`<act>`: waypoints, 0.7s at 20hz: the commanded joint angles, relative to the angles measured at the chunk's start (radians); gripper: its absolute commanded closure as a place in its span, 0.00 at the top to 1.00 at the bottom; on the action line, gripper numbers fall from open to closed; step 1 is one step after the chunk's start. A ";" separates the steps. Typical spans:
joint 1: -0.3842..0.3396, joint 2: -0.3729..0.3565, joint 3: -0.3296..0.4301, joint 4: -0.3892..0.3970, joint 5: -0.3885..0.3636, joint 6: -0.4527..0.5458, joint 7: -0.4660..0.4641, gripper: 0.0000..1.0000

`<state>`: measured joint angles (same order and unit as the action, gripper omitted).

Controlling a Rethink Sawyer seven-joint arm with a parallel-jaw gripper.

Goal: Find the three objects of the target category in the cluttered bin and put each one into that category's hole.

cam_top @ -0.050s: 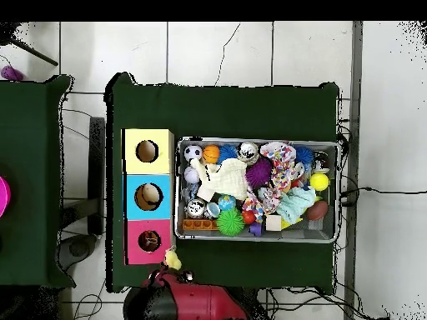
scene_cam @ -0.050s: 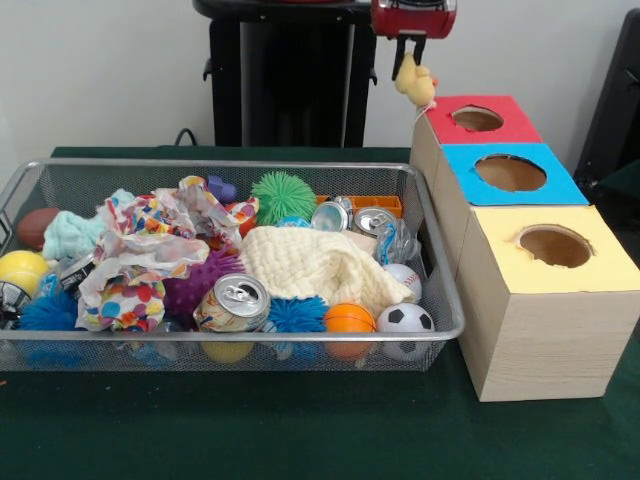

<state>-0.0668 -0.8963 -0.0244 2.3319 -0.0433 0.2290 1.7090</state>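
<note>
Tool: we see the tool (scene_cam @ -0.050s: 413,62) clamped on a yellow rubber duck (scene_cam @ -0.050s: 416,85), beside the red box (scene_cam @ -0.050s: 478,135).
Desk: dark green cloth (scene_cam @ -0.050s: 300,430) under the wire bin (scene_cam @ -0.050s: 440,300).
Room: tiled floor (cam_top @ -0.050s: 221,52).

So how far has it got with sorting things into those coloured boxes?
Something already lies inside the red box; the blue and yellow boxes' holes look empty. Right now the end effector holds a yellow toy duck beside the red box. The wire bin is still full, so how much remains cannot be told.
</note>
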 commanded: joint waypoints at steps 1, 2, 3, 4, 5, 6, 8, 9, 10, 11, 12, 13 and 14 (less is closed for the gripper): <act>0.018 0.072 0.010 0.002 0.100 -0.104 0.288 0.00; 0.026 0.069 0.009 0.005 0.109 -0.104 0.291 0.00; 0.034 0.067 0.008 0.007 0.118 -0.104 0.294 0.00; 0.040 0.062 0.009 0.015 0.127 -0.108 0.298 0.00; 0.048 0.062 0.009 0.020 0.137 -0.111 0.302 0.00; 0.055 0.061 0.008 0.024 0.147 -0.114 0.306 0.00; 0.075 0.055 0.006 0.034 0.168 -0.117 0.315 0.00; 0.086 0.050 0.004 0.040 0.179 -0.117 0.321 0.00; 0.098 0.043 0.003 0.047 0.190 -0.115 0.326 0.00; 0.111 0.034 -0.004 0.048 0.201 -0.104 0.328 0.00; 0.128 0.025 -0.013 0.050 0.213 -0.092 0.331 0.00; 0.144 0.015 -0.021 0.052 0.225 -0.080 0.334 0.00; 0.162 0.006 -0.030 0.057 0.236 -0.072 0.338 0.00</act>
<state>0.0359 -0.8784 -0.0525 2.3666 0.0919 0.1723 1.7181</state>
